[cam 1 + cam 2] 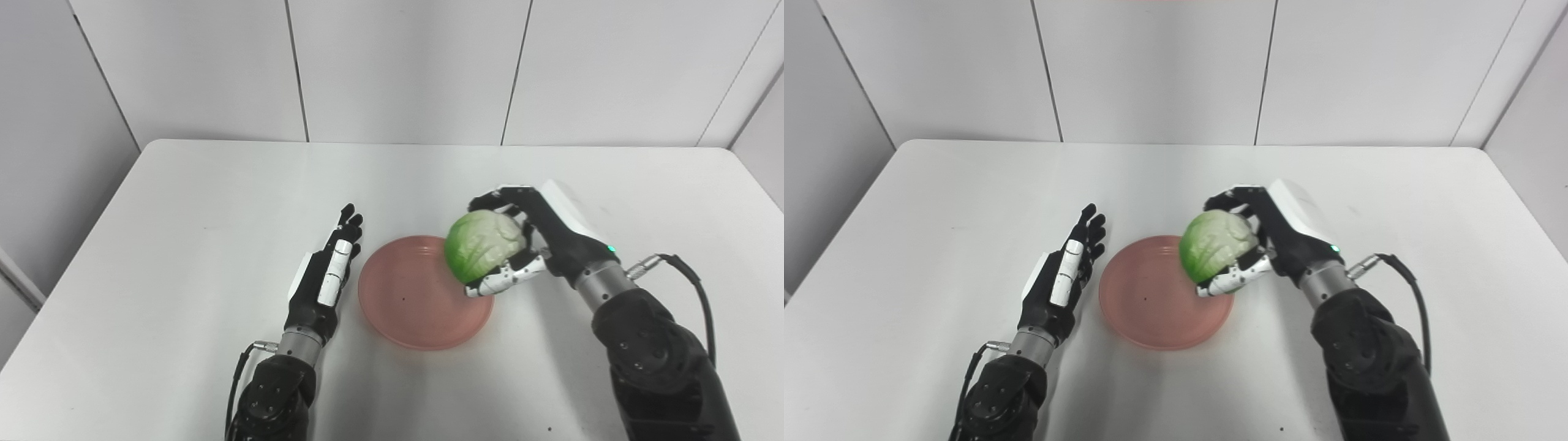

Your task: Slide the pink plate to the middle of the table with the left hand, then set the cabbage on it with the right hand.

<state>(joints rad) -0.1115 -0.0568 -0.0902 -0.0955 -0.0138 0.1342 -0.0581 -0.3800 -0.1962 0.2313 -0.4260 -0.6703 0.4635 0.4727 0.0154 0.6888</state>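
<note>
Left hand (324, 278) open beside pink plate (411, 306); right hand (1274, 236) fingers around cabbage (1217, 244) above rim.

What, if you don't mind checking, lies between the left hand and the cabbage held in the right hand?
The pink plate lies between the left hand and the cabbage, which the right hand holds over its right edge; both eye views show it.

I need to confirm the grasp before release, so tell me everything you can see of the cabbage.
The cabbage is a round head, bright green on its left side, paling to whitish with veined leaves on top. It looks intact. The right hand wraps it from the right, fingers over the top and thumb beneath. It sits over the right edge of the pink plate; whether it touches the plate is unclear.
</note>
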